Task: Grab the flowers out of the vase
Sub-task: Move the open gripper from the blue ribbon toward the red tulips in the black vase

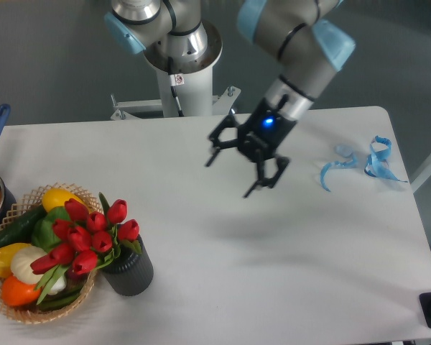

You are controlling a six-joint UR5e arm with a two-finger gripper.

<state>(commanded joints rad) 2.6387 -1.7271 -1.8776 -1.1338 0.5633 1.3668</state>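
A robotics lab: pedestal-mounted arm point(174, 43) at a bare white table point(273, 244), plain grey floor behind.

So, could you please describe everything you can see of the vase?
The vase is a short, dark grey-black cylinder with ribbed sides, standing upright near the table's front-left. It holds the flowers, red tulips leaning left over the wicker basket, whose rim meets its left side. The tool hangs far away.

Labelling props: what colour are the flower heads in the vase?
Red, on green stems: the flowers in the dark ribbed vase, clear in the fixed camera view.
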